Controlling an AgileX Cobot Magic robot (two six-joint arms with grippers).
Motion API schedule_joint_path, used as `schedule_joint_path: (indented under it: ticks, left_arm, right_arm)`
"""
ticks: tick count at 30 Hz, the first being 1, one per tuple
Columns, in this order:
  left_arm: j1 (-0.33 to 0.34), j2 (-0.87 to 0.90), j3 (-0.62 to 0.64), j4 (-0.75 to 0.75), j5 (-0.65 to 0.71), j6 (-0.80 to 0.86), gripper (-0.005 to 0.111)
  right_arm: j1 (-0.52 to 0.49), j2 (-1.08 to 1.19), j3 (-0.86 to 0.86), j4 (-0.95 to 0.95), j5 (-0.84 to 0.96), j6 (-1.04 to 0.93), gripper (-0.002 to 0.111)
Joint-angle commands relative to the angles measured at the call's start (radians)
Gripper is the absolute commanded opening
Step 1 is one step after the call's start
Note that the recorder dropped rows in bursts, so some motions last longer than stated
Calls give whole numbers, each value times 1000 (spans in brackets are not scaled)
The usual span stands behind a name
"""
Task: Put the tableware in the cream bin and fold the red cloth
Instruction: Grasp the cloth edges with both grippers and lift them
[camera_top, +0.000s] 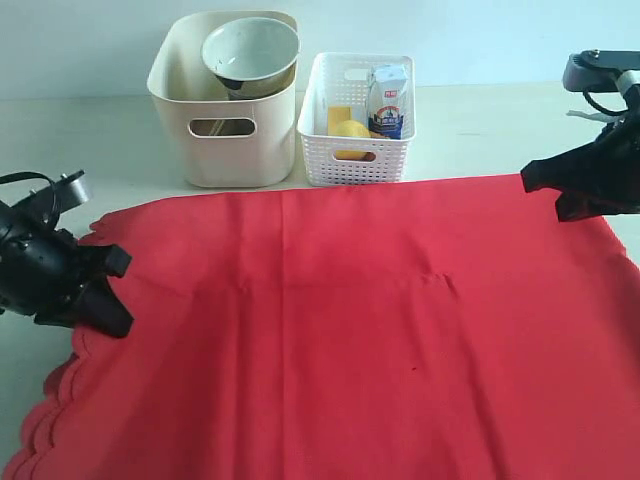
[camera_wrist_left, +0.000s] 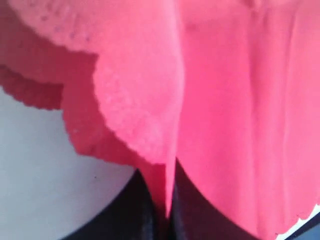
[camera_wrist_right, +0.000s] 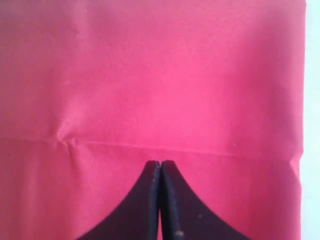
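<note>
Scallops mark the left edge of the red cloth (camera_top: 350, 330), which lies flat across the bench (camera_top: 480, 130), its long axis running left to right. The left gripper (camera_wrist_left: 167, 212) is clamped on that scalloped edge, so the rest of the sheet stretches away to its right. The right gripper (camera_wrist_right: 160, 167) hangs closed and empty over the far right corner. The fold likely starts on the left. The white round bowl (camera_top: 250, 45) rests in the cream bin (camera_top: 225, 150).

Plain red cloth (camera_top: 350, 330); cream bin (camera_top: 250, 160); white perforated basket (camera_top: 330, 170).
</note>
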Motion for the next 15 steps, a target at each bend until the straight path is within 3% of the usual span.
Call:
schedule_joint_path:
  ticks: [1,10,15]
  left_arm:
    - [24,-57,-9,11,40,2,0]
    - [109,-141,-40,138,177,-83,0]
    - [143,-193,-50,158,200,-99,0]
  right_arm:
    - [-4,47,-8,61,27,-70,0]
    - [105,183,-8,60,-14,-84,0]
    - [113,251,-21,61,-25,-62,0]
